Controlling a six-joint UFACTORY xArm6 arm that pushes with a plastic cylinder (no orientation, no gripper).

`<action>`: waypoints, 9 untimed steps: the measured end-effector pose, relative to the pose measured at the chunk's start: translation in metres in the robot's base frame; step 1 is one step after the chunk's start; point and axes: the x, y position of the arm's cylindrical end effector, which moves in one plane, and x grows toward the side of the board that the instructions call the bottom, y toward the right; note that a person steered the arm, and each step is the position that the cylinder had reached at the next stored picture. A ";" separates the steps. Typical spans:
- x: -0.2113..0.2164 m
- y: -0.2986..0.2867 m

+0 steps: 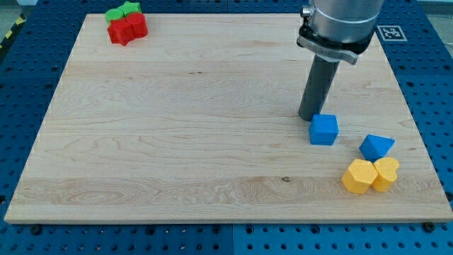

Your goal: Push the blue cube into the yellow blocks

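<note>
Single camera view of the wooden counter (pixel 177 142), a pale planked board lying on a blue perforated base (pixel 28 241). The arm ends in a straight dark rod (pixel 318 88) beneath a grey metal collar (pixel 338 28); it carries no claw, so there is nothing to stand wide, narrow or closed on a thing. The rod's tip (pixel 308 117) rests on the board at the upper-left corner of the blue cube (pixel 324 129), touching it or very nearly so; the exact contact cannot be made out.

The governing relation: the blue cube lies toward the view's lower right of the tip, and the two yellow blocks, a yellow hexagonal block (pixel 359 176) and a yellow heart-shaped block (pixel 386 173) set touching each other, lie farther along roughly the same diagonal, near the board's lower-right corner. A push along that line would, by judgement, carry the cube into them. A blue triangular block (pixel 376 146) sits just above the yellow pair and close to the right of this path, so a push drifting rightward may strike it first.

All blocks appear to be smooth, matt, solid-coloured pieces with crisp edges, likely to slide readily on the wood. Two red blocks (pixel 128 29) and two green blocks (pixel 122 11) sit clustered at the upper left, well apart.
</note>
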 end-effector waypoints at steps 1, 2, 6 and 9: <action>0.027 0.022; 0.029 0.025; 0.080 -0.006; 0.071 0.017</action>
